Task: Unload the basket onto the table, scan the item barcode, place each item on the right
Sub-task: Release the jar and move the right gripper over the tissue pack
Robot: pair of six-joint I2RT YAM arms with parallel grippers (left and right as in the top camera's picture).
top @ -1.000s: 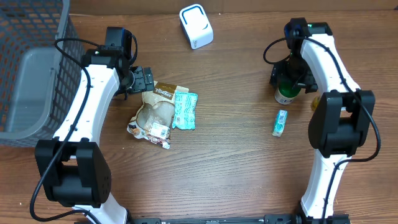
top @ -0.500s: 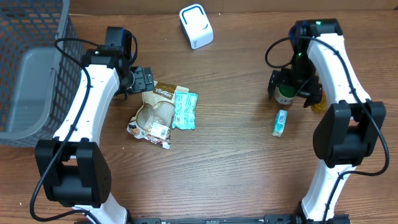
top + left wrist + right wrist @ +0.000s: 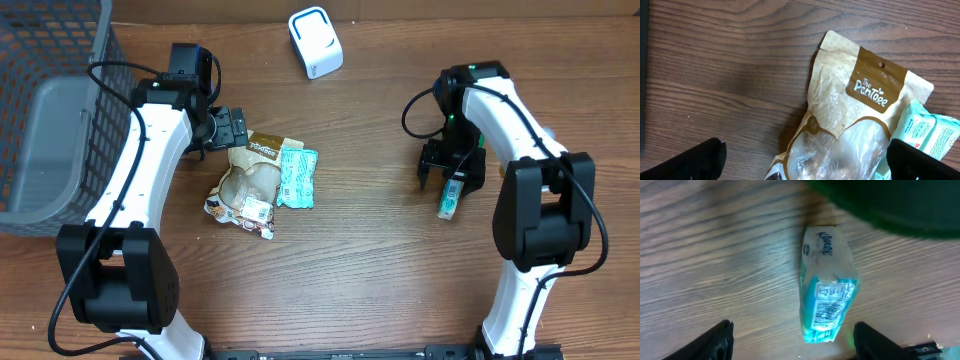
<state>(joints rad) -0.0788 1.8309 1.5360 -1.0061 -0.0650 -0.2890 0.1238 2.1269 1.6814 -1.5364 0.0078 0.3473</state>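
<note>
The right gripper (image 3: 452, 172) hangs over the teal packet (image 3: 826, 287) right of the table's middle. Its fingers are spread to either side, neither touching the packet, and the barcode label faces up. The left gripper (image 3: 807, 160) is spread wide too, holding nothing, just above the top of a brown pouch (image 3: 850, 130) left of the table's middle. The white scanner (image 3: 315, 42) sits by the far edge — well apart from the packet.
</note>
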